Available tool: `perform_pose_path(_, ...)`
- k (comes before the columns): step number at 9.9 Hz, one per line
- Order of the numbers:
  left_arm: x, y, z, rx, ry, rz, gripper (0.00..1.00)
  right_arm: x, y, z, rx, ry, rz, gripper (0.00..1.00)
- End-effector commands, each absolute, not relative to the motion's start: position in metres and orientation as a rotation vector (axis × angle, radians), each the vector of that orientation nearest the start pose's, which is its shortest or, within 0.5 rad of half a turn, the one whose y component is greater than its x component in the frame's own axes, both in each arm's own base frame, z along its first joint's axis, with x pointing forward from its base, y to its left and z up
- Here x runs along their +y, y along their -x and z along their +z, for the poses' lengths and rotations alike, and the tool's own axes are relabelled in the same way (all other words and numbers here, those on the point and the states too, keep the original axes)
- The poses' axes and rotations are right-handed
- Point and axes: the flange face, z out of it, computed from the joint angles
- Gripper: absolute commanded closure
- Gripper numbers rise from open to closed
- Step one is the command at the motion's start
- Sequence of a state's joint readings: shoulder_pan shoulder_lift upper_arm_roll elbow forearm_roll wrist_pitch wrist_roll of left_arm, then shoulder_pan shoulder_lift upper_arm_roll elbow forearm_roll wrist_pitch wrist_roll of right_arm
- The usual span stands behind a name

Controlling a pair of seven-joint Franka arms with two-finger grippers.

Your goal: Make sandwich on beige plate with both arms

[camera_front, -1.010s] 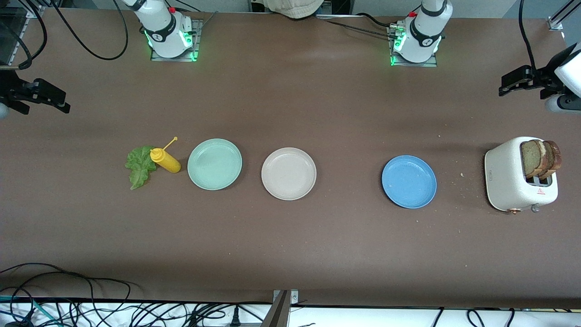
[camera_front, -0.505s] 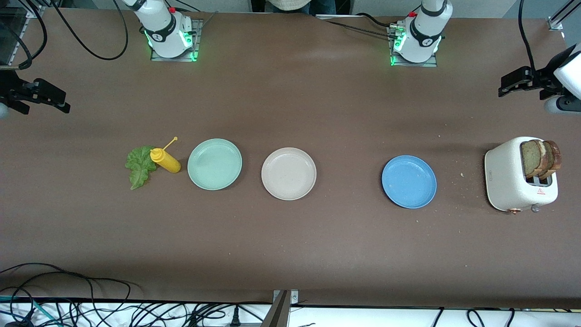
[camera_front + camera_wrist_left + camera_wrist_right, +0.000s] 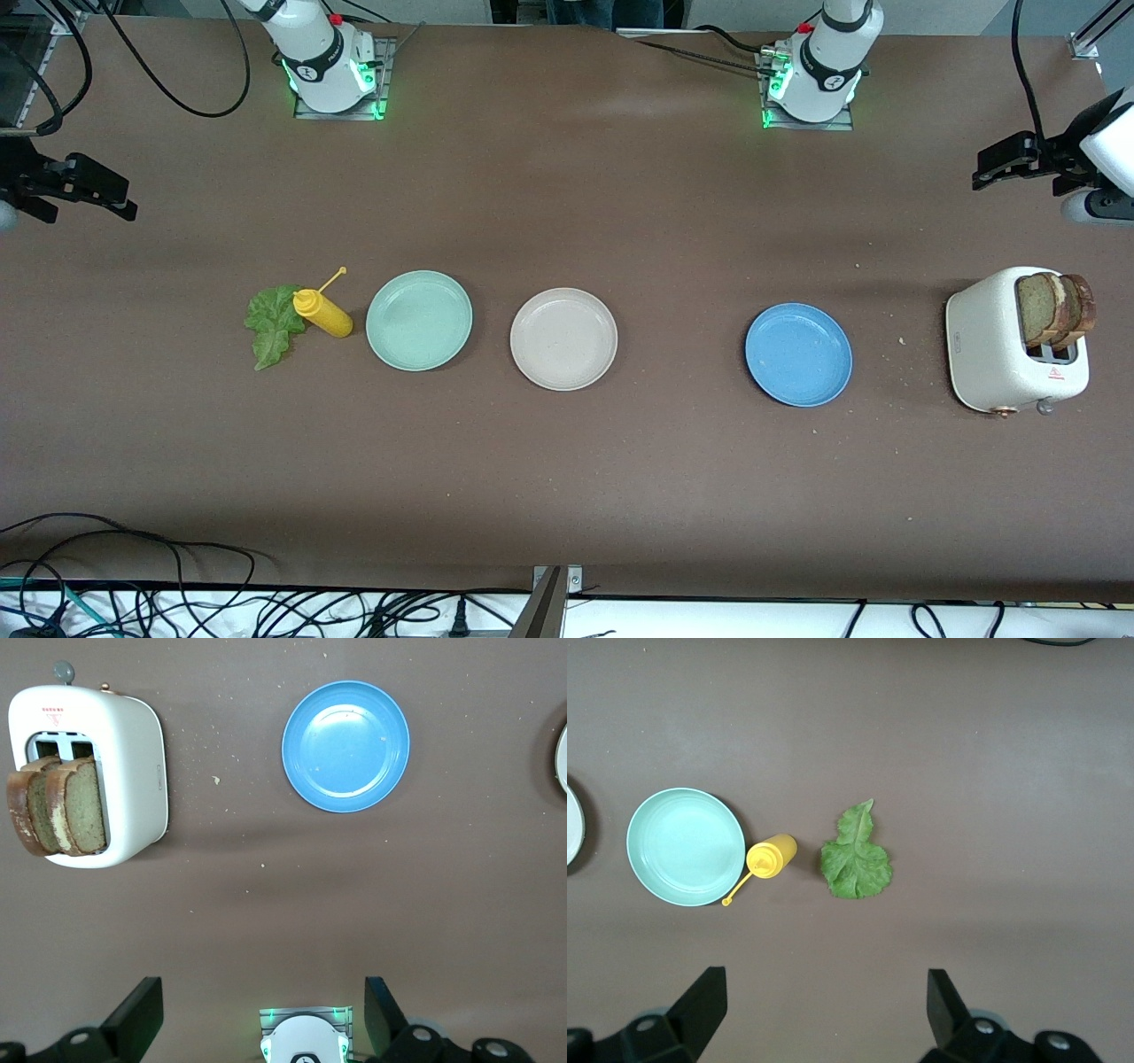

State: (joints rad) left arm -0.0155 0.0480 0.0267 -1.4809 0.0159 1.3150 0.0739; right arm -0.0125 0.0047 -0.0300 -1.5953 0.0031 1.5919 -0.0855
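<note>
The beige plate (image 3: 563, 338) lay bare at mid-table, between a green plate (image 3: 419, 320) and a blue plate (image 3: 798, 354). Two bread slices (image 3: 1054, 308) stood in the toaster (image 3: 992, 341); the lettuce leaf (image 3: 270, 324) lay beside a mustard bottle (image 3: 322, 313). The left gripper (image 3: 264, 1023) and the right gripper (image 3: 824, 1010) hung wide open, empty.

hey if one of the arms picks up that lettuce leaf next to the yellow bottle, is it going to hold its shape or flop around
Probably flop. The lettuce leaf looks thin and ruffled, lying flat on the table, so its edges would likely droop from a pinch. It also looks light, so a push may crumple it rather than slide it. It lies close against the yellow bottle, which might get nudged and tip.
</note>
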Motion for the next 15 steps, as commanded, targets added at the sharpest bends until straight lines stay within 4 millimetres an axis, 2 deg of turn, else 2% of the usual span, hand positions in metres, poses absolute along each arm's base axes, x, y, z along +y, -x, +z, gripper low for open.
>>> perform_pose_path(1, 0.011, -0.542, 0.621, 0.112, 3.131, 0.333, 0.0, -0.023, -0.553, 0.618, -0.069, 3.127, 0.006, 0.0)
perform_pose_path(8, 0.011, -0.544, 0.618, 0.107, 3.129, 0.337, 0.0, -0.024, -0.554, 0.617, -0.072, 3.127, 0.003, 0.0)
perform_pose_path(9, 0.013, -0.546, 0.615, 0.1, 3.127, 0.342, 0.0, -0.024, -0.554, 0.617, -0.072, 3.127, 0.006, 0.0)
perform_pose_path(11, 0.028, -0.548, 0.61, 0.064, 3.131, 0.352, 0.0, -0.024, -0.554, 0.617, -0.072, 3.127, 0.006, 0.0)
perform_pose_path(15, 0.028, -0.548, 0.611, 0.064, 3.13, 0.349, 0.0, -0.023, -0.553, 0.618, -0.074, 3.127, 0.006, 0.0)
